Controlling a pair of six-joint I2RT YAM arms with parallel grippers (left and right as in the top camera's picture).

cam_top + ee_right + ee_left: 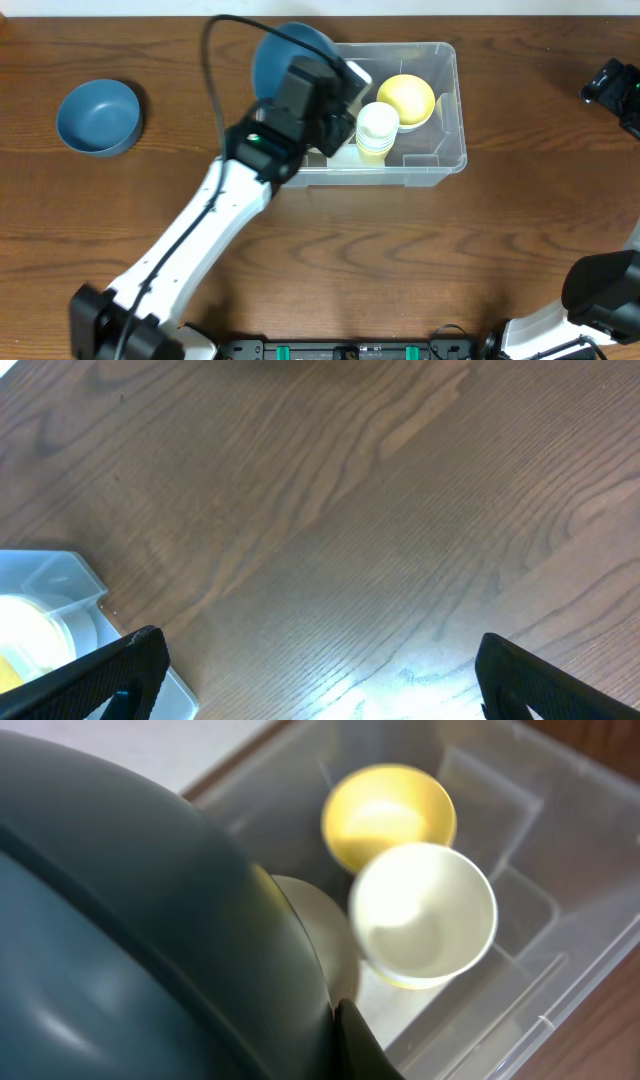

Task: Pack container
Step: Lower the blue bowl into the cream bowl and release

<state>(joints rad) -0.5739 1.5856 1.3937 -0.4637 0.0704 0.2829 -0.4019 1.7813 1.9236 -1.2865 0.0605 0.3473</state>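
Overhead: brown wood-grain table (400, 260), clear container (430, 172); left gripper (338, 82) clamps blue bowl (288, 48); right gripper (320, 685) spread wide.

Container (440, 150) sat on tabletop (400, 260), toward far edge. Inside it: bowl (406, 100) in right half, near rear wall; cup stack (377, 130) just left and in front of that bowl. Left claw (322, 92) hung over container's left half, clamped on second bowl (290, 52), tilted above rear-left corner. Third bowl (98, 116) lay on tabletop, well left of container. Right claw (612, 88), spread wide, was well right of container.
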